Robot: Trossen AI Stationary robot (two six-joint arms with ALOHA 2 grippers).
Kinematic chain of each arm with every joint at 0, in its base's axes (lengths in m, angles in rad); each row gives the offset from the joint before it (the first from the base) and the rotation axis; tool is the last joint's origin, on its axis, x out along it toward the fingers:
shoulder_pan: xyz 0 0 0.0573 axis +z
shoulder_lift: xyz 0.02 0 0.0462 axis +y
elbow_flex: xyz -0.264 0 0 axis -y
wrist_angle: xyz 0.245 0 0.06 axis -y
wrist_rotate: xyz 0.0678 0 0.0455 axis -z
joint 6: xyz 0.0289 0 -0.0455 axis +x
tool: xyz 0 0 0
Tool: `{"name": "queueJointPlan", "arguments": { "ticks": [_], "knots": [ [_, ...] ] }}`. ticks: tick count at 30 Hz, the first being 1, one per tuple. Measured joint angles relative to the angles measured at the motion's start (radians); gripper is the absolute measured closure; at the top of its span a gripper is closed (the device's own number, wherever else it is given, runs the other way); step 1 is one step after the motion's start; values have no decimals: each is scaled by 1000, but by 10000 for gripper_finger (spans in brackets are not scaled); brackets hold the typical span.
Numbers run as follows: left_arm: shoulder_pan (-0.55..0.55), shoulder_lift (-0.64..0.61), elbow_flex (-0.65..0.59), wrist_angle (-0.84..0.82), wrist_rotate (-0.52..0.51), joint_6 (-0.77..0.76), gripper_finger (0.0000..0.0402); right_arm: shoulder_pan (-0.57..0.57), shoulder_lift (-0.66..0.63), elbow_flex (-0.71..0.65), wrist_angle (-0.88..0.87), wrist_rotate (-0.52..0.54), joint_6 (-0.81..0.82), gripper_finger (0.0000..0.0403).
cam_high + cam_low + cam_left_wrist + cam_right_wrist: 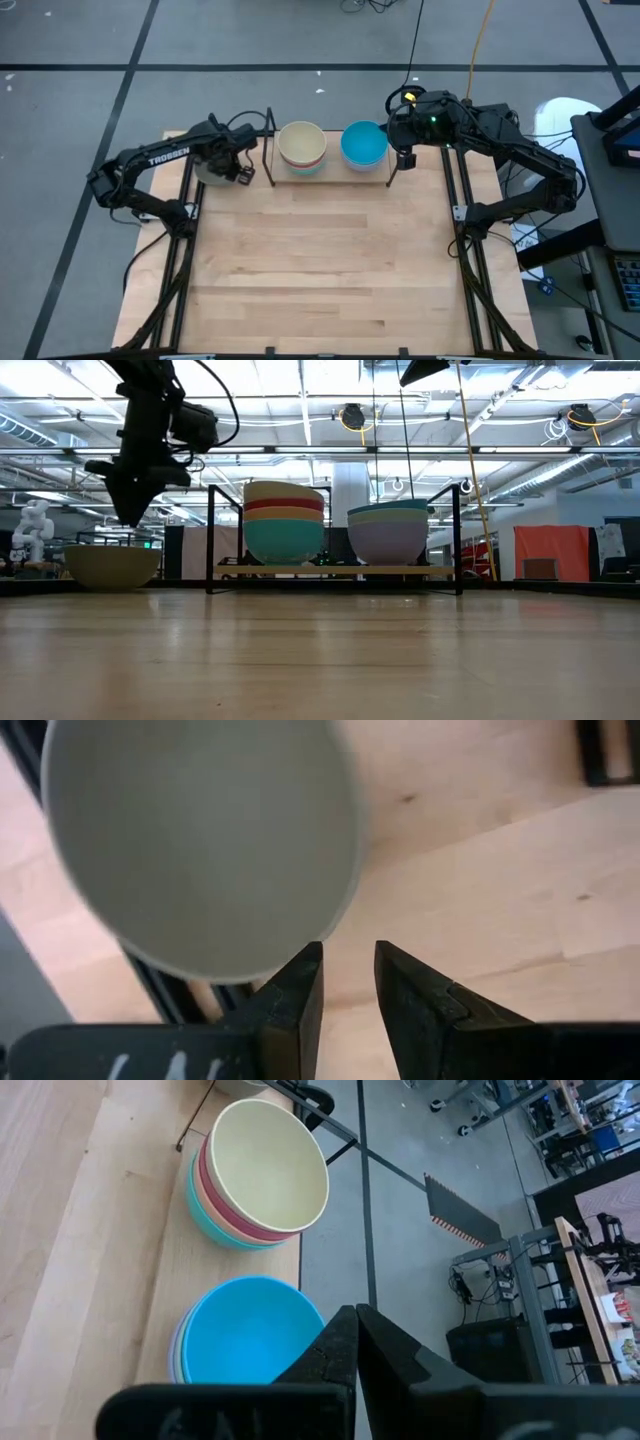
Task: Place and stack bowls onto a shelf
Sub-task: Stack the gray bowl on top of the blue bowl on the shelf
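Note:
An olive-grey bowl [208, 166] [112, 565] [200, 840] stands upright on the table just left of the shelf [330, 178] [335, 571]. My left gripper [241, 172] [128, 516] [349, 982] hovers above the bowl's rim on the side toward the shelf, its fingers a narrow gap apart and touching nothing. Two stacks sit on the shelf. The left stack [284, 520] [262, 1170] is cream over magenta, orange and cyan. The right stack [388, 530] [245, 1335] is blue over pale green and lavender. My right gripper [403, 159] [426, 371] [357, 1345] is shut, high over the shelf's right end.
The shelf stands along the table's far edge, with black upright frames [209, 540] [458, 540] at both ends. The olive-grey bowl is close to the table's left edge [192, 200]. The wide wooden tabletop [320, 270] stretches from the shelf to the near edge.

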Motion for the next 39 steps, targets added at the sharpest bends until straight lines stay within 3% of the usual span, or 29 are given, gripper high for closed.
{"name": "queueJointPlan", "arguments": {
  "ticks": [12,39],
  "knots": [
    [-6,0,-2,29,0,7,302,0,0,0,0,0,0,403],
    [-6,0,-169,90,10,108,302,0,0,0,0,0,-1,403]
  ]
}}
